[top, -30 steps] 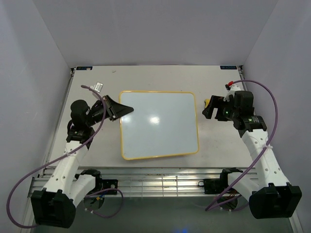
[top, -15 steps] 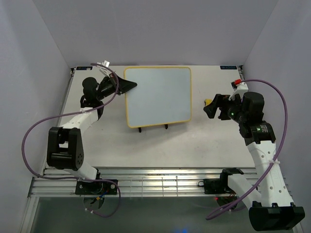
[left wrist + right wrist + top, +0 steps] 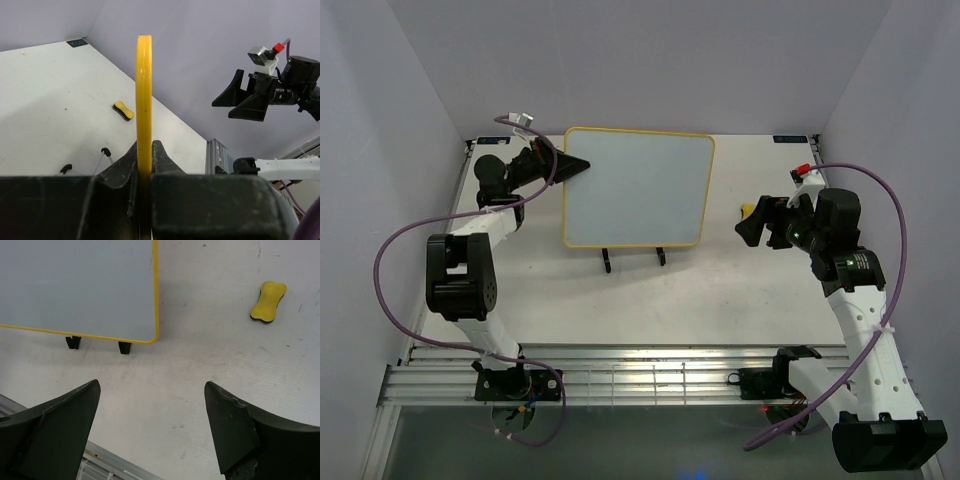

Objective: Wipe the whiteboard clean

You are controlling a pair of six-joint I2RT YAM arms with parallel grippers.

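Note:
The whiteboard (image 3: 635,190) is held tilted above the table, near a black-tipped wire stand (image 3: 608,263), its white face bare of writing. My left gripper (image 3: 578,167) is shut on the board's left edge. In the left wrist view the yellow frame (image 3: 144,95) runs straight up from between the closed fingers (image 3: 161,155). My right gripper (image 3: 752,222) hovers open to the right of the board, nothing between its fingers (image 3: 75,405). The board's lower right corner (image 3: 100,290) shows in the right wrist view.
A small yellow eraser (image 3: 268,301) lies on the table right of the board, partly hidden under the right gripper from above (image 3: 747,210). It also shows beyond the frame (image 3: 123,110). An aluminium rail (image 3: 650,365) lines the near edge; grey walls close the sides.
The whiteboard was held flatter a second ago; the left gripper has tilted it more upright and carried it to the back. The right gripper rose slightly, still open.

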